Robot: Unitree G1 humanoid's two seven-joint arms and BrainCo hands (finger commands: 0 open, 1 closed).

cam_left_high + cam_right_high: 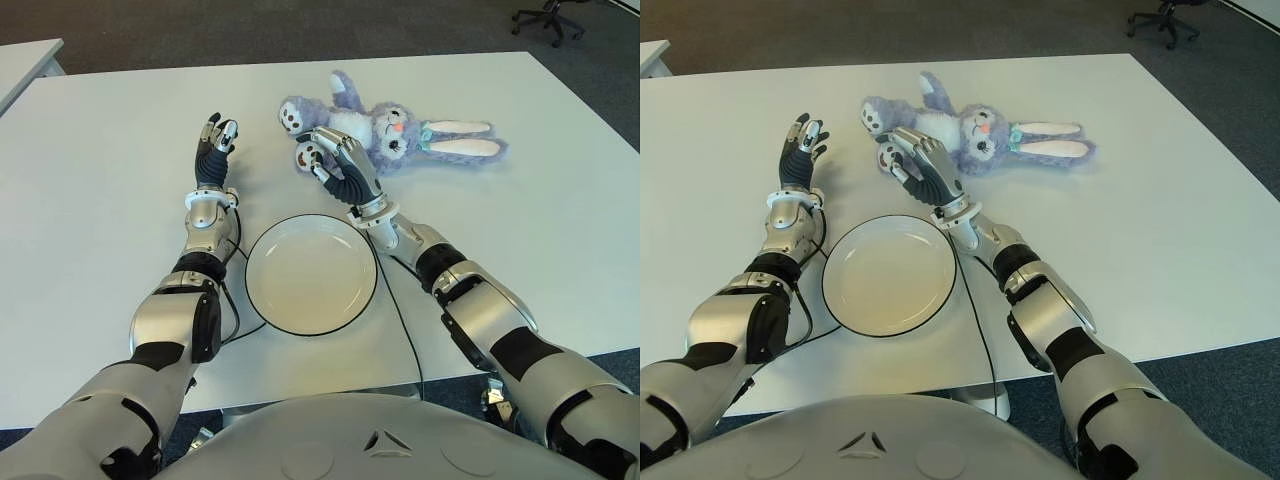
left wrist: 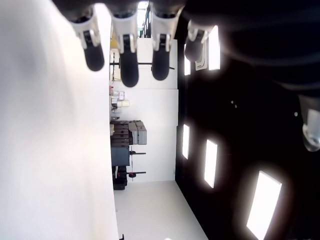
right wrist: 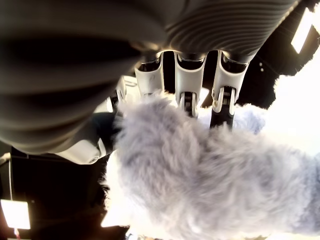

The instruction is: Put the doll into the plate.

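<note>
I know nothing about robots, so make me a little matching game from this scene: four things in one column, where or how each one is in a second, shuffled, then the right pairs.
Things:
1. plush bunny doll
2. white plate
3. right hand
4. left hand

Places or states:
A. empty, on the table between the two forearms
B. fingers spread, holding nothing, left of the doll
C. lying on the table beyond the plate, long ears pointing to the robot's right
D. fingers closing on the doll's leg

Pairs: 1-C, 2-A, 3-D, 4-B
</note>
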